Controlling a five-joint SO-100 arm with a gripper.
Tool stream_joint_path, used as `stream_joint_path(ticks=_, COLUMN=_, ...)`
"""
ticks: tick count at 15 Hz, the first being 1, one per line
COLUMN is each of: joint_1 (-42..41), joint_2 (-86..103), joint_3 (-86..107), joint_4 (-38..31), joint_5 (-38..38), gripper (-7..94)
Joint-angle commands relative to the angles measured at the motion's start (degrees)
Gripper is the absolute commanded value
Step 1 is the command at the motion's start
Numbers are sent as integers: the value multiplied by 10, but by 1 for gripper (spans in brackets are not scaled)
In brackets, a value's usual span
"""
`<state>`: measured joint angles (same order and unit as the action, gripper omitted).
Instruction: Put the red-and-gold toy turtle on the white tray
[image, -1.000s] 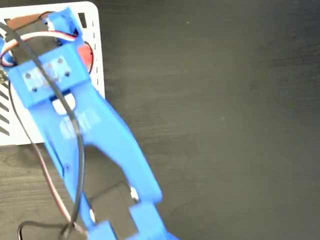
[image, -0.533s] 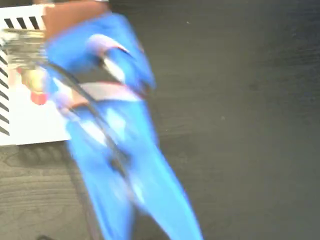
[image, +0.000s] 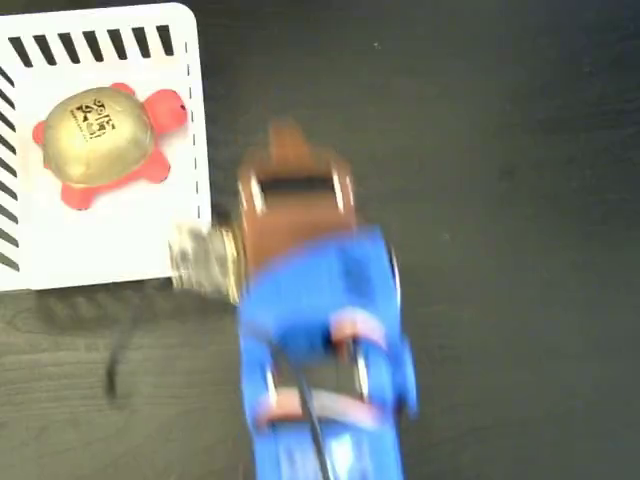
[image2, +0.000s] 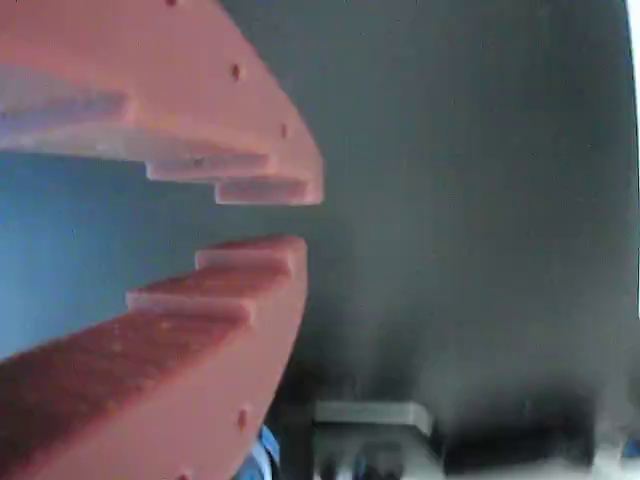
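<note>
Two views to go on, fixed & wrist. In the fixed view we see the red-and-gold toy turtle (image: 100, 142) lying on the white tray (image: 110, 240), which fills the picture's 10 o'clock corner. Gold shell faces up w/ a black printed mark on top; red head points toward 3 o'clock, red feet stick out round the shell. Turtle sits in the tray's upper half, near the striped top edge, w/ nothing touching it. Black diagonal stripes run along the tray's top & left edges; a thin dashed line runs down its right edge.

Blue arm (image: 320, 330) comes up from 6 o'clock, blurred, w/ its brown-orange end pointing to 12 o'clock over the dark bench (image: 500, 200), just beside the tray's lower right corner and apart from the turtle. A blurry grey patch sits at that corner; we can't tell what it is.

In the wrist view the pincer (image2: 262, 220) is spread a little: two stepped orange fingers (image2: 210, 90) w/ a narrow gap between the tips, nothing held in it. Dark bench fills the background.
</note>
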<state>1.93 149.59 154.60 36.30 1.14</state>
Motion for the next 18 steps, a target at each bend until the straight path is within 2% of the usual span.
stream_joint_path(ticks=1, joint_1=4, joint_2=114, joint_3=35, joint_4=81, joint_5=4, gripper=0)
stream_joint_path(ticks=5, joint_1=-16, joint_2=254, joint_3=62, joint_4=236, joint_5=13, gripper=0)
stream_joint_path(ticks=7, joint_1=-25, joint_2=315, joint_3=76, joint_4=284, joint_5=11, gripper=0)
stream_joint_path(ticks=13, joint_1=-20, joint_2=367, joint_3=127, joint_4=359, joint_5=11, gripper=0)
stream_joint_path(ticks=18, joint_1=-20, joint_2=367, joint_3=127, joint_4=359, joint_5=4, gripper=0)
